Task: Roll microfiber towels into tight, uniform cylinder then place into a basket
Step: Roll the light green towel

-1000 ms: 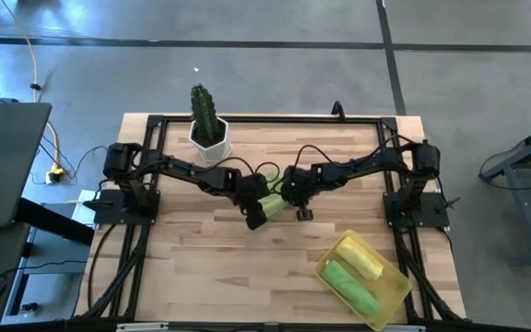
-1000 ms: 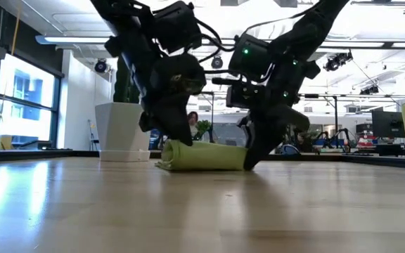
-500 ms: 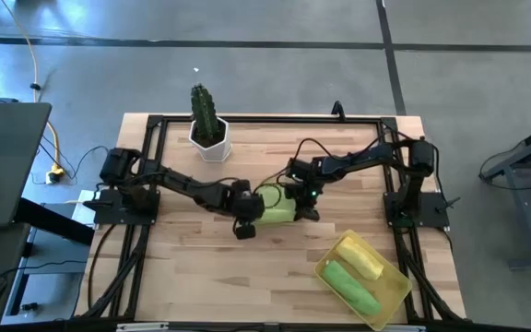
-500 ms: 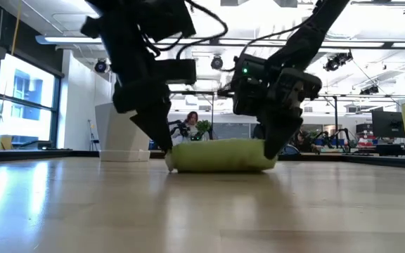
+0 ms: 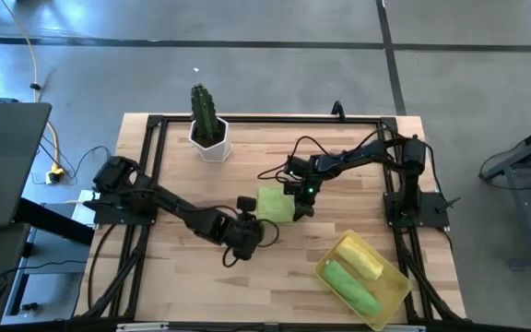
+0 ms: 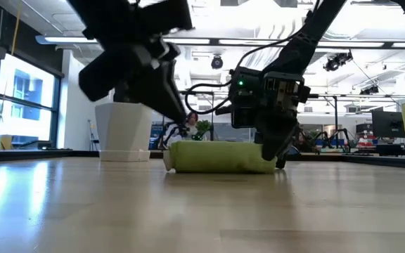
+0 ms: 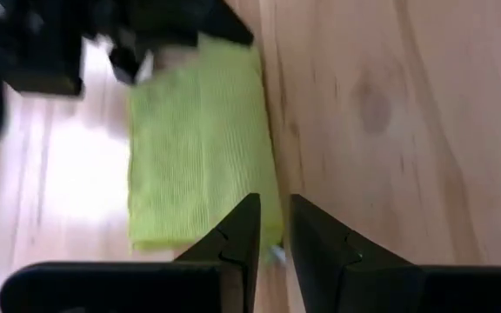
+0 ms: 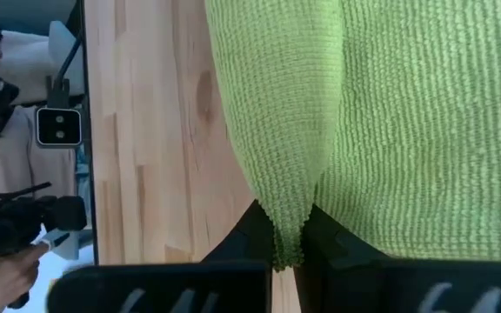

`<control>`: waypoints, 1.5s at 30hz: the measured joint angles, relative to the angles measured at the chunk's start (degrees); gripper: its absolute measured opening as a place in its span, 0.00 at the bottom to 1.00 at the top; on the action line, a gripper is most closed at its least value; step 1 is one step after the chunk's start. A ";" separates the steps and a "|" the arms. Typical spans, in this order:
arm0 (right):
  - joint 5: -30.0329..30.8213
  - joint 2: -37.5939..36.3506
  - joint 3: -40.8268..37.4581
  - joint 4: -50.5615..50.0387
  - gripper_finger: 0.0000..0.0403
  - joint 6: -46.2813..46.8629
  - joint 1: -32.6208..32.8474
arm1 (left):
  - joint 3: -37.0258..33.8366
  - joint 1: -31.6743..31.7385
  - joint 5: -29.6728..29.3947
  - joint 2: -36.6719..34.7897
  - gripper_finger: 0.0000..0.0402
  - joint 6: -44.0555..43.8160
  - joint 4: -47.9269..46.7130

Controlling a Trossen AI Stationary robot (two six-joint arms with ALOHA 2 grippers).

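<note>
Right wrist view: lime towel fold in right pincer.

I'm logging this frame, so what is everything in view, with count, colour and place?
Towel: one, lime green, mid-table, pinched at one edge.
Rolled towels: two, yellow and lime green, in the basket.
Basket: one, translucent yellow, table's near right corner.
Cactus: one, green, in a white pot, far left of the table.
Table: one, light wood.
Left gripper: dark, shut, off the towel's near edge.
Right gripper: dark, pinching the towel's edge.
</note>
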 joint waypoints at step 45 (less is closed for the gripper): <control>16.54 -10.37 3.32 -12.87 0.35 -20.32 1.28 | 0.11 18.28 40.66 7.26 0.04 -15.37 3.88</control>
